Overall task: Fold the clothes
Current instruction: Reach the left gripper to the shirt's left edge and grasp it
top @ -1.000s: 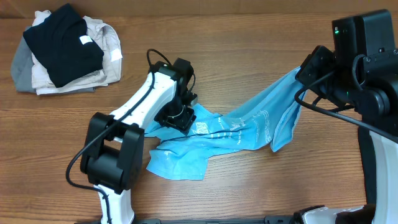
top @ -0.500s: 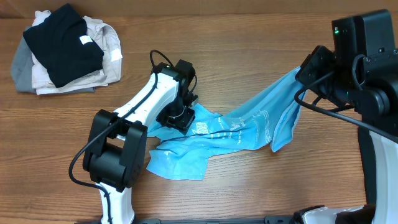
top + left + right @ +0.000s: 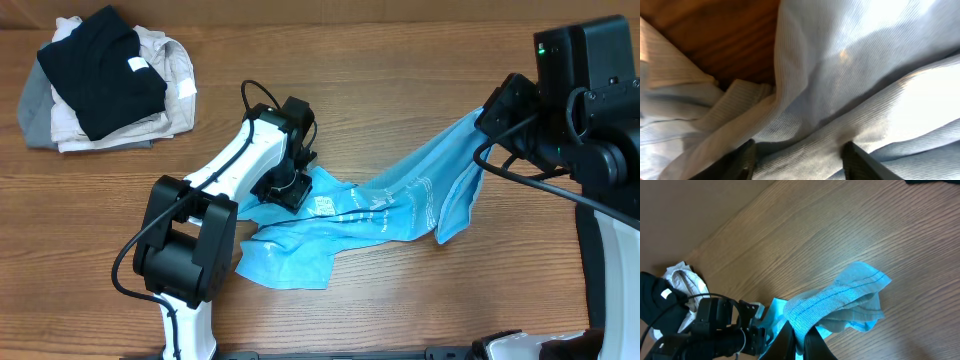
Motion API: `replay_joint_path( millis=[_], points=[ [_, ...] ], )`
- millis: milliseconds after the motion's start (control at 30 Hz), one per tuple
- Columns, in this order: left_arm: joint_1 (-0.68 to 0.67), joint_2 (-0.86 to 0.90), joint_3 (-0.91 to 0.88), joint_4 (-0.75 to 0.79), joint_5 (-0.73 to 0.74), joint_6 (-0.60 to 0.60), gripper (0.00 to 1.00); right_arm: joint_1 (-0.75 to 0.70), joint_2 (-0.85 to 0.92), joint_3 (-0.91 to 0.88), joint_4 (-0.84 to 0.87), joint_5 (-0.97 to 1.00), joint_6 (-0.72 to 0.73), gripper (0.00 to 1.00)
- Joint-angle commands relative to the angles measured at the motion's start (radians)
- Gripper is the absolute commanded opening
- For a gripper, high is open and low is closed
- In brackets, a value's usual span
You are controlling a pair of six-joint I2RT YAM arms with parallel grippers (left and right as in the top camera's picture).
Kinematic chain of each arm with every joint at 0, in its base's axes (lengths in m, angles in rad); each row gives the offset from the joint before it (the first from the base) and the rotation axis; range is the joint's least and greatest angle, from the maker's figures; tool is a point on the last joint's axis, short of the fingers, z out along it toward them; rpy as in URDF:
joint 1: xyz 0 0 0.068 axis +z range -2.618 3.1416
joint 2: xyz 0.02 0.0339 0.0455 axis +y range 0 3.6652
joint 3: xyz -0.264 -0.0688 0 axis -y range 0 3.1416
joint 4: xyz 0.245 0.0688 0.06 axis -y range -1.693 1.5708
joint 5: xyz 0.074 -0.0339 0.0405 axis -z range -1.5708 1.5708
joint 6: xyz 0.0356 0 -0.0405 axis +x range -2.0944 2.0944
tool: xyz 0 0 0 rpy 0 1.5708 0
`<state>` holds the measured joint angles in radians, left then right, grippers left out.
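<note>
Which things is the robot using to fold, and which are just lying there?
In the job:
light blue T-shirt
right pincer, gripping it
left pincer, down on it

Lying untouched:
black shirt
pale clothes piled under it, maybe waiting their turn

Light blue T-shirt (image 3: 400, 205), white lettering (image 3: 323, 206); black shirt (image 3: 100, 65).

Bright, even light, soft shadows; left wrist view blurs close up, glare whitening the T-shirt (image 3: 925, 95).
</note>
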<state>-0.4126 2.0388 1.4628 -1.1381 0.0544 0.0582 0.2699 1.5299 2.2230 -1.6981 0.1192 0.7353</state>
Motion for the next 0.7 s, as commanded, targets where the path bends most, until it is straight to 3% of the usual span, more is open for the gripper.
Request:
replay_joint_path(
  millis=[0,33,100,167,233,667],
  points=[
    [0.001,0.009,-0.023,0.002,0.015,0.008,0.51,-0.004,-0.012,0.004,0.004,0.007,-0.008,0.08],
    [0.001,0.008,-0.022,0.001,0.01,-0.001,0.44,-0.004,-0.012,0.004,0.005,0.007,-0.008,0.08],
    [0.001,0.007,-0.011,-0.007,-0.021,-0.035,0.38,-0.004,-0.012,0.004,0.005,0.007,-0.008,0.08],
    [0.001,0.007,0.011,-0.027,-0.036,-0.047,0.17,-0.004,-0.012,0.004,0.005,0.007,-0.008,0.08],
    [0.001,0.007,0.049,-0.064,-0.036,-0.051,0.04,-0.004,-0.012,0.004,0.005,0.007,-0.008,0.08],
    [0.0,-0.056,0.463,-0.321,-0.037,-0.172,0.04,-0.004,-0.012,0.004,0.005,0.006,0.002,0.04]
  ],
)
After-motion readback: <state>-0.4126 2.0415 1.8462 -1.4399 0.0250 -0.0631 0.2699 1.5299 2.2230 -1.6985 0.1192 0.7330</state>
